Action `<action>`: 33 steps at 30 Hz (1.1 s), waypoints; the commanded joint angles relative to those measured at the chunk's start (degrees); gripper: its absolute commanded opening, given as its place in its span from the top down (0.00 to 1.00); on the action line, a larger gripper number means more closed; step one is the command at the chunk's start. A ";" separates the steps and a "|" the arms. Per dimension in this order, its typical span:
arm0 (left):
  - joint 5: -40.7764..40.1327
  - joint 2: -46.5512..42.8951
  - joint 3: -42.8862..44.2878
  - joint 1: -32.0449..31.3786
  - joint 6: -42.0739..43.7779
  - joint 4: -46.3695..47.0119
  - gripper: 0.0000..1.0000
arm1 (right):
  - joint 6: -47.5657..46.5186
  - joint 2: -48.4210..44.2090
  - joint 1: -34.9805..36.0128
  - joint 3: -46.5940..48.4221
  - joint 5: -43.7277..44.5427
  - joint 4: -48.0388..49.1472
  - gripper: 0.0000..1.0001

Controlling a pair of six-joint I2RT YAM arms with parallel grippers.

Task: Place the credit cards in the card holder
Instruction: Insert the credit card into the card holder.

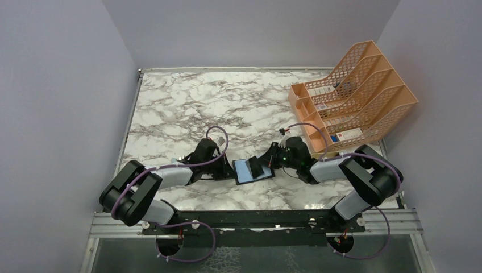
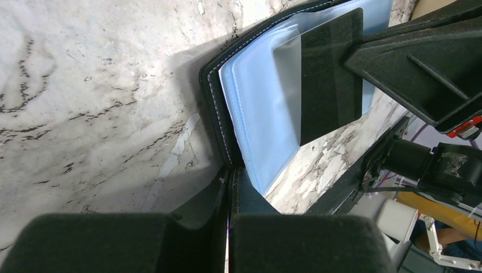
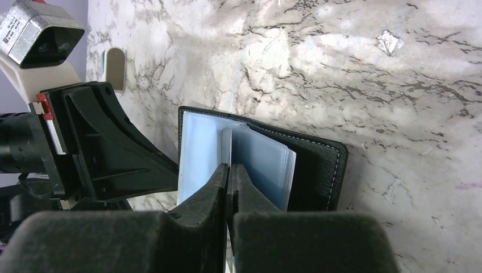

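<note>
Left claw (image 1: 225, 169): mine, clamped shut on the left cover edge of the card holder (image 1: 245, 171), holding it down on the marble table (image 1: 187, 102).
Card holder: it lies open between my two claws near the table's front edge, with a black stitched cover and pale blue clear sleeves inside.
Holder's handling: I judge it light and floppy at the fold, with slick, soft sleeves. The stiffer cover edge is the place to grip.
Credit card (image 3: 226, 145): a thin black leaf that I take for a card stands on edge among the sleeves. It is likely stiff, light and slippery, so pinch it flat across both faces.
Right claw (image 1: 271, 161): closed tight on that leaf.
Orange mesh file rack (image 1: 364, 96): far right, well apart.
</note>
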 commanded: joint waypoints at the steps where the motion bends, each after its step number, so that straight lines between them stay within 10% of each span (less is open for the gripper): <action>1: 0.56 -0.09 -2.14 -0.54 -0.95 -0.74 1.00 | 1.61 0.82 0.54 -2.50 3.74 3.47 0.99; 26: 1.21 -0.11 -4.27 -1.02 -4.05 2.57 1.00 | 2.51 -0.36 1.81 -6.78 8.22 8.26 0.99; 33: 1.16 -0.58 -4.24 -1.05 -4.31 2.60 1.00 | 3.69 -4.17 4.93 -6.07 13.83 1.51 0.77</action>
